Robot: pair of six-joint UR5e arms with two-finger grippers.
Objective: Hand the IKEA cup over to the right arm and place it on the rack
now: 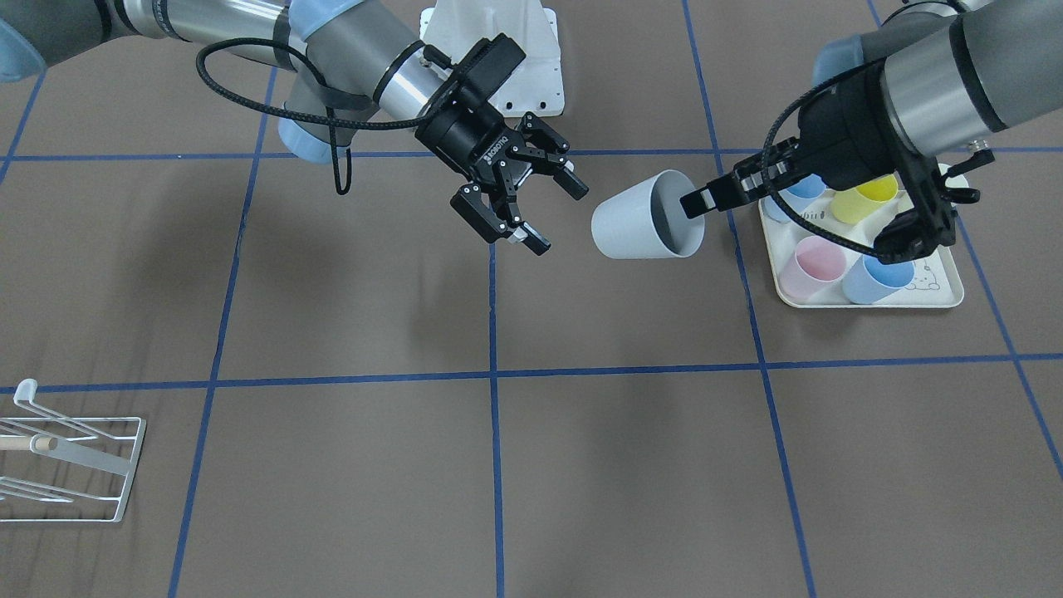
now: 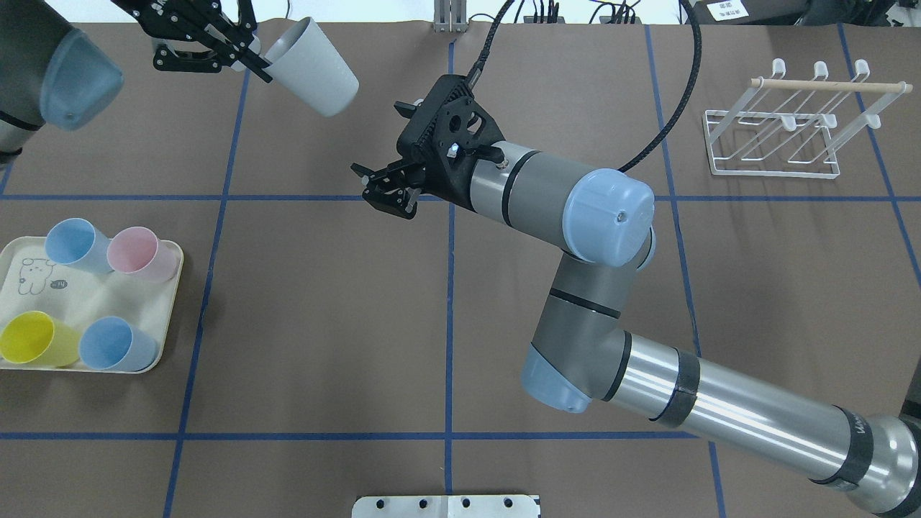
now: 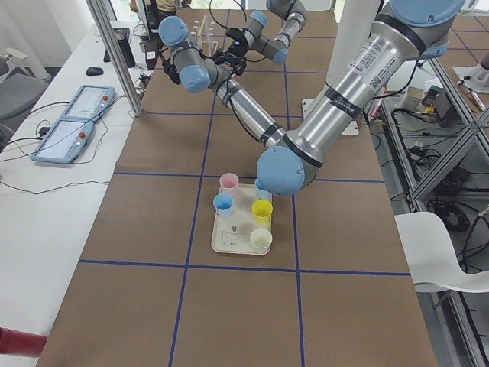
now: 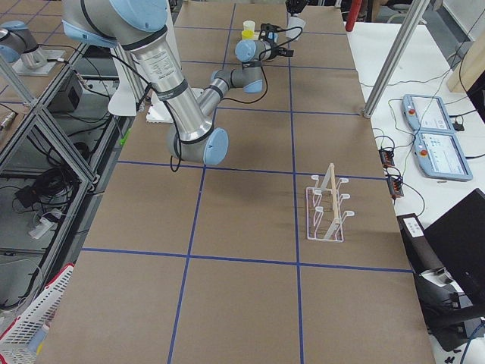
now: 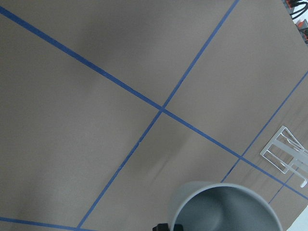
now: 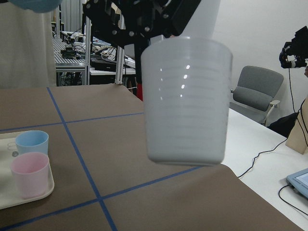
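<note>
The IKEA cup (image 1: 639,220), pale grey, hangs on its side above the table. My left gripper (image 1: 694,202) is shut on its rim, one slim finger inside. The cup's base points at the right arm's gripper (image 1: 551,210), which is open a short way off and not touching it. Overhead, the cup (image 2: 314,67) is at the far left with the left gripper (image 2: 257,66) on it and the right gripper (image 2: 380,190) lower right. The right wrist view has the cup (image 6: 185,101) in its middle. The white wire rack (image 2: 784,129) with its wooden rod stands far right.
A cream tray (image 2: 43,288) at the table's left holds several coloured cups: blue (image 2: 72,243), pink (image 2: 138,253), yellow (image 2: 30,338). The right arm's elbow (image 2: 604,216) hangs over the table's middle. A white base plate (image 1: 515,50) sits at the robot's side.
</note>
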